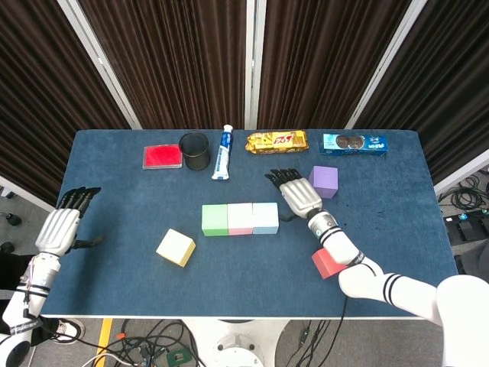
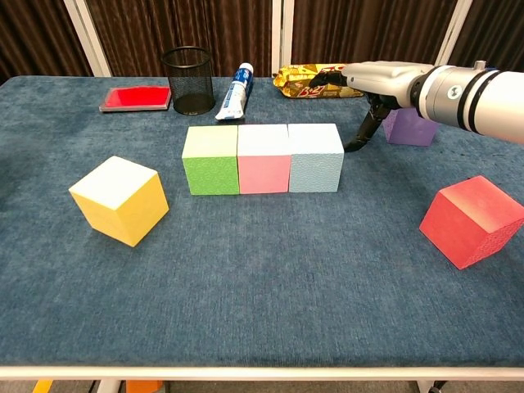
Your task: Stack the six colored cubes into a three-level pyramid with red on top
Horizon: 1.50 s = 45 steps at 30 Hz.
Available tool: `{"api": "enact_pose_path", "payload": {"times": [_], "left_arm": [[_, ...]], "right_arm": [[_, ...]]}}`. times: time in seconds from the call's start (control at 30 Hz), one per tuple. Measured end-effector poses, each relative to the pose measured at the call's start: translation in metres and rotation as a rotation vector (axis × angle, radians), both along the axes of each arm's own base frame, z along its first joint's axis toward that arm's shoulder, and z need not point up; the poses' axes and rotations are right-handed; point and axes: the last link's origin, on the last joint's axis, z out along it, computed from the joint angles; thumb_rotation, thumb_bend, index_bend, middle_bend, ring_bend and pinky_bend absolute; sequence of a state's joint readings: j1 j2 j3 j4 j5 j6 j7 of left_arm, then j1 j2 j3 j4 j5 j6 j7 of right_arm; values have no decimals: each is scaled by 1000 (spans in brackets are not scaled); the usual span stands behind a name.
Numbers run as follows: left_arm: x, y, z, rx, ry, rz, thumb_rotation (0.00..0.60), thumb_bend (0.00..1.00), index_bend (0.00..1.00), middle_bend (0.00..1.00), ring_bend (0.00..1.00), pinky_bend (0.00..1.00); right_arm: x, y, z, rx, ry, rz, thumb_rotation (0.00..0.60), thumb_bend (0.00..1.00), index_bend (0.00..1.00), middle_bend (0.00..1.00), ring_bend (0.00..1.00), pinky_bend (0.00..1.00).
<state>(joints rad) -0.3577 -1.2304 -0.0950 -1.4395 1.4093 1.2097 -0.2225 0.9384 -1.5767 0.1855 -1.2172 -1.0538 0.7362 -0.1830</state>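
Green (image 1: 215, 219), pink (image 1: 240, 219) and light blue (image 1: 266, 217) cubes stand in a touching row mid-table. The yellow cube (image 1: 176, 247) lies front left, the red cube (image 1: 329, 262) front right, the purple cube (image 1: 323, 181) at the back right. My right hand (image 1: 296, 194) hovers open, fingers spread, just right of the light blue cube (image 2: 315, 157) and left of the purple cube (image 2: 409, 127), holding nothing; the chest view shows the right hand (image 2: 372, 82) above the table. My left hand (image 1: 63, 226) hovers open over the table's left edge.
Along the back edge lie a red box (image 1: 162, 156), a black mesh cup (image 1: 195, 151), a toothpaste tube (image 1: 223, 153), a gold snack pack (image 1: 276, 141) and a blue cookie pack (image 1: 354, 143). Cables hang below the front edge.
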Motion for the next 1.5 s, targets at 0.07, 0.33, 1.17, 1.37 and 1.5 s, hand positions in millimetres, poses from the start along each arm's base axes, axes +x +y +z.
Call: {"api": "enact_pose_path", "payload": {"times": [0.07, 0.33, 1.17, 1.37, 1.5], "left_arm": [[0, 0, 0, 0, 1, 0, 600, 178, 79, 76, 0, 47], [0, 0, 0, 1, 0, 1, 600, 178, 80, 75, 0, 47], [24, -7, 2, -33, -59, -1, 600, 177, 79, 75, 0, 47], [26, -7, 3, -33, -59, 8, 600, 177, 79, 75, 0, 47], [26, -5, 3, -40, -57, 14, 600, 177, 79, 76, 0, 46]], "right_arm": [[0, 0, 0, 1, 0, 0, 600, 101, 0, 0, 0, 0], [-2, 0, 0, 7, -1, -4, 600, 101, 0, 0, 0, 0], [-44, -7, 113, -157, 124, -86, 600, 26, 0, 12, 0, 0], [-71, -20, 108, -118, 168, -190, 600, 26, 0, 9, 0, 0], [-81, -30, 97, -101, 202, -213, 600, 29, 0, 27, 0, 0]]}}
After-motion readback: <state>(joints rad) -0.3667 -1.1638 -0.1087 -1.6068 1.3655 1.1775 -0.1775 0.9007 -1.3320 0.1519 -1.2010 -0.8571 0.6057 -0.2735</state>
